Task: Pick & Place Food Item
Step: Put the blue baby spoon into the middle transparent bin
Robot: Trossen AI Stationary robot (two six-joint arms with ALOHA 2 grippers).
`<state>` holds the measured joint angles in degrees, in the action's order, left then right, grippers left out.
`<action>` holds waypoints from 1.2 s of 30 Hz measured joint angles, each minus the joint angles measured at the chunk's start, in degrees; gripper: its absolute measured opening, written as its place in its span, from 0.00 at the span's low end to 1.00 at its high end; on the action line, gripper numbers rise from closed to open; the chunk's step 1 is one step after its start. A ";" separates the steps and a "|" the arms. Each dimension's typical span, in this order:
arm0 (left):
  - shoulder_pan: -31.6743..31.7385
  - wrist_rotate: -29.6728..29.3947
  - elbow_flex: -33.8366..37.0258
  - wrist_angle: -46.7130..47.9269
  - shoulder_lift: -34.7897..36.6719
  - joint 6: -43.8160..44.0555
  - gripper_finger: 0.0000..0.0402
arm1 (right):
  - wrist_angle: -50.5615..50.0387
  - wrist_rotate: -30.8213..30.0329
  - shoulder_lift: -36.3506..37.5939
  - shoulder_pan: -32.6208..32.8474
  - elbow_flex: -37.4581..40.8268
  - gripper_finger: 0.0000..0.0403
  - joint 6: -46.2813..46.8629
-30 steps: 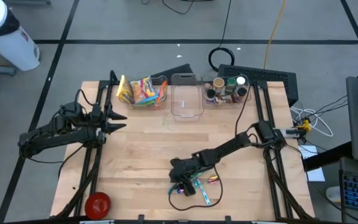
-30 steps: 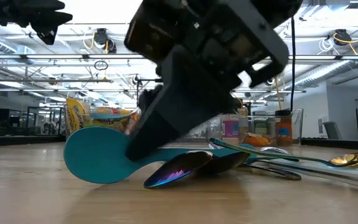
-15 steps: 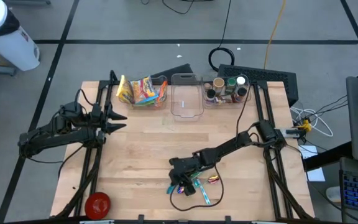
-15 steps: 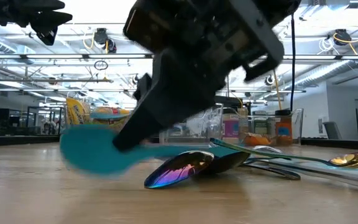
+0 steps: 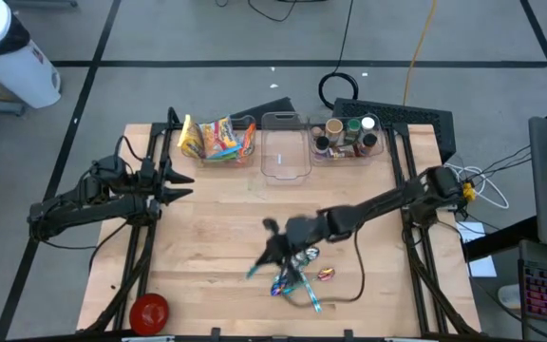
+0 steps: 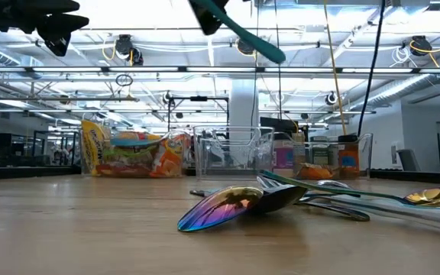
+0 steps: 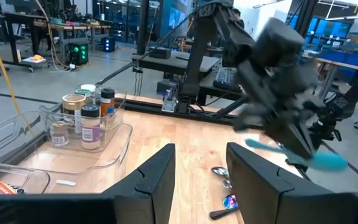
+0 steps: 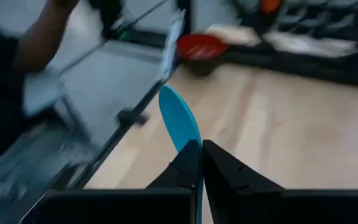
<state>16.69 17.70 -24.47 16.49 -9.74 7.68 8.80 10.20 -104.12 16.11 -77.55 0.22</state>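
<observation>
A teal plastic spoon (image 8: 179, 118) hangs well above the table, with my right gripper (image 8: 197, 163) shut on it; its bowl sticks out past the fingertips. From above, the gripper (image 5: 281, 245) is over the middle of the table's near half, and the spoon's bowl (image 5: 256, 271) points toward the near left. The low view shows the spoon (image 6: 244, 32) high over the tabletop. Several metal spoons (image 5: 300, 277) lie in a heap beneath, an iridescent one (image 6: 220, 208) in front. My left gripper (image 7: 201, 168) waits open at the table's left side (image 5: 183, 182). My right gripper pinches the teal spoon between its two fingers where the bowl meets the handle (image 8: 195, 148). The fingers lie along the spoon, slanting a little downward toward the table's near left. The spoon is lifted clear, its bowl ahead of the fingertips and its handle running back between the fingers.
Three clear bins stand along the far edge: one with snack packets (image 5: 218, 140), one bare (image 5: 285, 154), one with jars (image 5: 346, 136). A red bowl (image 5: 149, 310) sits at the near left corner. A dark cable (image 5: 354, 275) trails beside the spoons.
My right gripper has risen steeply from the tabletop with the teal spoon and drifted a little toward the far edge. The spoon, whose bowl rested on the table beside the metal spoons, is now lifted clear. The metal spoons stay where they were.
</observation>
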 joint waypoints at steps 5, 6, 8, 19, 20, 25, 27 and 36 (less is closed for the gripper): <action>0.00 0.00 0.00 0.02 -0.02 -0.42 0.38 | 10.82 -1.40 7.82 -5.38 8.52 0.00 4.14; 0.00 0.00 0.00 0.01 -0.02 -0.79 0.38 | 14.55 -1.38 9.30 -6.81 10.89 0.00 5.21; 0.00 -0.03 0.00 0.00 -0.02 -1.27 0.38 | 23.03 -1.38 11.74 -10.11 15.91 0.00 7.56; 0.00 -0.22 -0.02 -2.94 -0.02 -2.55 0.38 | 45.75 -17.95 12.24 -29.04 31.21 0.00 15.37; 0.00 -0.23 -0.02 -3.67 -0.04 -2.57 0.38 | 45.56 -18.90 11.44 -30.05 31.22 0.00 15.29; 0.00 -0.27 -0.04 -8.14 -1.53 -4.42 0.38 | 48.11 -24.28 8.27 -33.36 30.02 0.00 13.01; -0.02 -0.24 -0.07 -10.63 -2.84 -4.97 0.38 | 46.48 -29.12 7.38 -34.46 29.75 0.00 12.00; -0.02 -0.27 -0.07 -18.97 -11.01 -7.82 0.38 | 44.62 -35.43 2.30 -34.58 29.39 0.01 13.40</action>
<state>16.67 17.43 -24.53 -2.48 -20.75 -0.14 53.41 -25.23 -101.82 -18.47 -48.16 13.62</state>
